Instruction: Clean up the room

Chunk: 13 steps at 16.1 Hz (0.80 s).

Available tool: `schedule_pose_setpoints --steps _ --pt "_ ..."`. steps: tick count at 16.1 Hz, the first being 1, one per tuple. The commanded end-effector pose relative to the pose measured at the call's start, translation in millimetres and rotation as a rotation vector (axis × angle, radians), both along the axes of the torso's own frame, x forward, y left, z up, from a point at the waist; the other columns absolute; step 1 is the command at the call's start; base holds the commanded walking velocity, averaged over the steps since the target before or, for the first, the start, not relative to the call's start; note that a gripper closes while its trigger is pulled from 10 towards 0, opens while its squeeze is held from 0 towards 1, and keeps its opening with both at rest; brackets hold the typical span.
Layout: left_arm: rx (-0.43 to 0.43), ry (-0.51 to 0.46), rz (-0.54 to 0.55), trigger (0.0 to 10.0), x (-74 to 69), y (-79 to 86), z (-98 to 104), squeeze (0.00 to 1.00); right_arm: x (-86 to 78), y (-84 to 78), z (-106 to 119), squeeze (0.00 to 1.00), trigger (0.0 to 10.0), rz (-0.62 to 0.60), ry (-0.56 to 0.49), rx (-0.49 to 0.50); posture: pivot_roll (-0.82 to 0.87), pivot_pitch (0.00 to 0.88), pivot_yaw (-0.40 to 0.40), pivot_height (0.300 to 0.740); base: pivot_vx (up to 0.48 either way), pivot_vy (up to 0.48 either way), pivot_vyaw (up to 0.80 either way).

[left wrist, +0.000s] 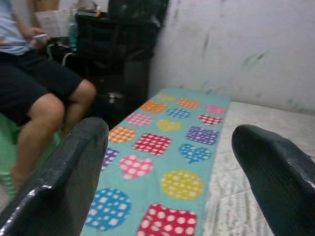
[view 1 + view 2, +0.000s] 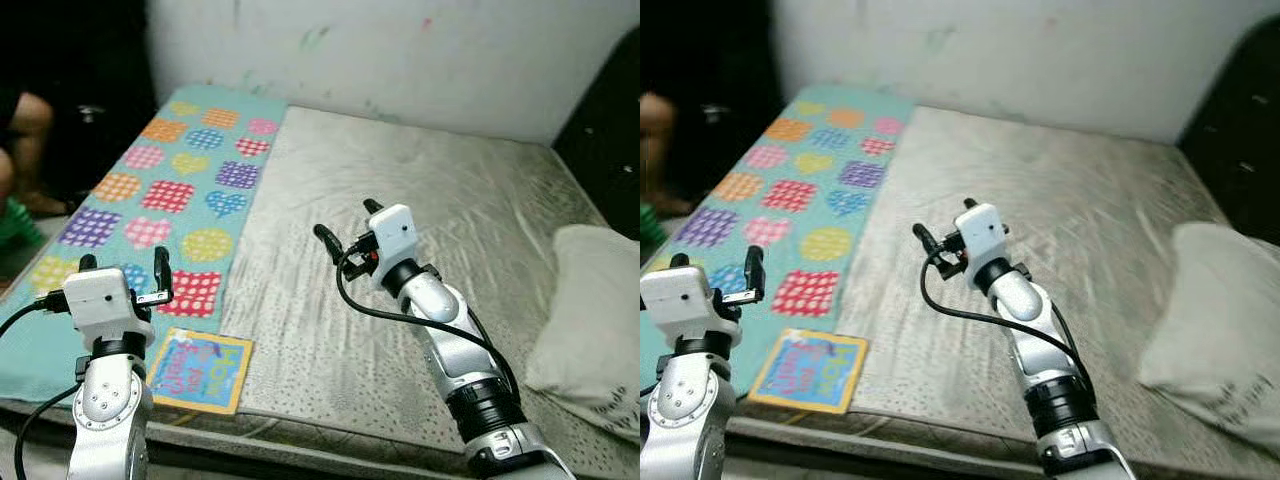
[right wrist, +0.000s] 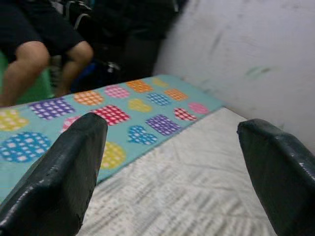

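Observation:
A bare grey mattress lies before me, with a teal blanket of coloured dotted hearts and squares spread along its left side. A colourful children's book rests flat at the mattress's front edge, partly on the blanket. My left gripper hovers open just above and left of the book, holding nothing. My right gripper is raised open over the middle of the mattress, also holding nothing. A white pillow lies at the right edge.
A person in dark shorts sits on a green stool to the left of the bed, close to the blanket. A stained white wall stands behind the bed. Dark furniture rises at the far right.

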State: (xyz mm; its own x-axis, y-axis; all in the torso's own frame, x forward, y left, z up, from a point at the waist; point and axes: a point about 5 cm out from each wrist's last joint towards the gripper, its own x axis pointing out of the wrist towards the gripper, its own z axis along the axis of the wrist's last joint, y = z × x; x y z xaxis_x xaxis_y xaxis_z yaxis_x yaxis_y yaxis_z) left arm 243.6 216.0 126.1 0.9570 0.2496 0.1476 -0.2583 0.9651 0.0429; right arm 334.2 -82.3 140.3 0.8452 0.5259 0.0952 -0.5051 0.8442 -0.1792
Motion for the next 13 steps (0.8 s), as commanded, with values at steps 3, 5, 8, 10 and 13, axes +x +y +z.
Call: schedule_pose_setpoints --steps 3,5,8,10,13 --pt "0.002 0.005 -0.017 10.0 -0.7 -1.6 3.0 0.00 1.3 -8.3 0.4 0.00 10.0 -0.053 0.002 0.002 0.03 0.000 -0.115 0.740 0.000 0.000 0.00" --pt "-0.013 0.035 -0.034 10.0 -2.2 -2.7 -3.6 0.00 -5.4 -18.7 -0.7 0.00 10.0 -0.103 0.003 0.006 -0.03 0.000 -0.088 0.740 0.000 0.000 0.00" --pt "-0.026 0.066 -0.103 10.0 4.2 -12.5 -9.4 0.00 -22.5 -43.7 -9.8 0.00 10.0 -0.193 0.038 0.024 -0.12 0.000 -0.041 0.740 0.000 0.000 0.00" --pt "-0.032 0.060 -0.136 10.0 11.5 -19.2 -7.1 0.00 -26.5 -51.1 -10.9 0.00 10.0 -0.220 0.040 0.010 -0.15 0.000 -0.042 0.740 0.000 0.000 0.00" --pt "-0.064 0.060 -0.161 10.0 18.1 -32.4 -9.7 0.00 -28.4 -56.5 -8.1 0.00 10.0 -0.224 0.034 -0.012 -0.20 0.000 -0.038 0.740 0.000 0.000 0.00"
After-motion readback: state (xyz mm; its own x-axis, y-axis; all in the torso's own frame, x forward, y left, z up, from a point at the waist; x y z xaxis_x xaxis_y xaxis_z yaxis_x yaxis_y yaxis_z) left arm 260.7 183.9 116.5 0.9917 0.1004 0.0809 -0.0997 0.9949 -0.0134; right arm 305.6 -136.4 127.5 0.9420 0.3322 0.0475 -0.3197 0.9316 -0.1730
